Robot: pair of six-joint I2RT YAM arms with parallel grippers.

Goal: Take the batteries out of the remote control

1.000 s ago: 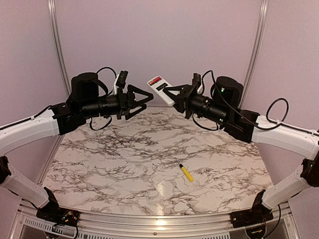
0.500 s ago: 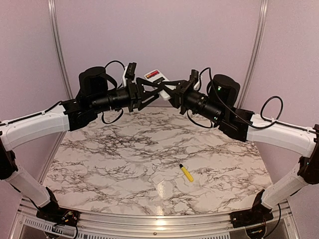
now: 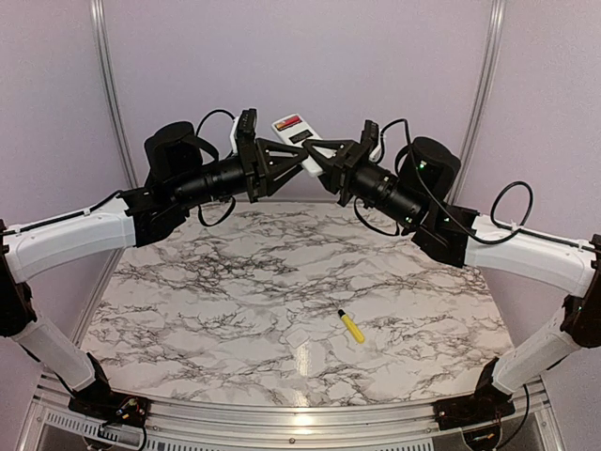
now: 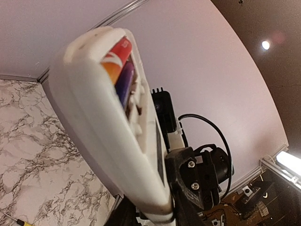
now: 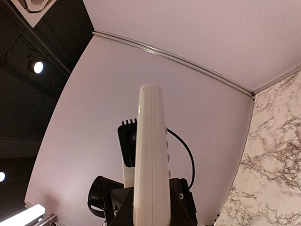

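Both arms are raised and meet in the air above the far part of the marbled tabletop (image 3: 235, 310), with the remote control (image 3: 302, 146) between them and well clear of the surface. The right hand (image 3: 327, 160) is clamped tight on the near end of the handset. In its own wrist view the white body (image 5: 150, 155) stands edge-on and upright out of the two dark fingers (image 5: 181, 207). The left hand (image 3: 293, 160) reaches in from the opposite side, its fingers set partway closed about the remote's middle. Whether they actually touch it I cannot tell, since the left wrist camera shows the handset (image 4: 94, 122) large in the frame and none of its own fingertips. That close view shows the back of the remote with its compartment uncovered at the far end: the red battery (image 4: 114, 56) and the dark blue battery (image 4: 123, 81) lie side by side inside it. A yellow-handled screwdriver (image 3: 350, 325) lies on the tabletop toward the right, near the front, well apart from both hands.
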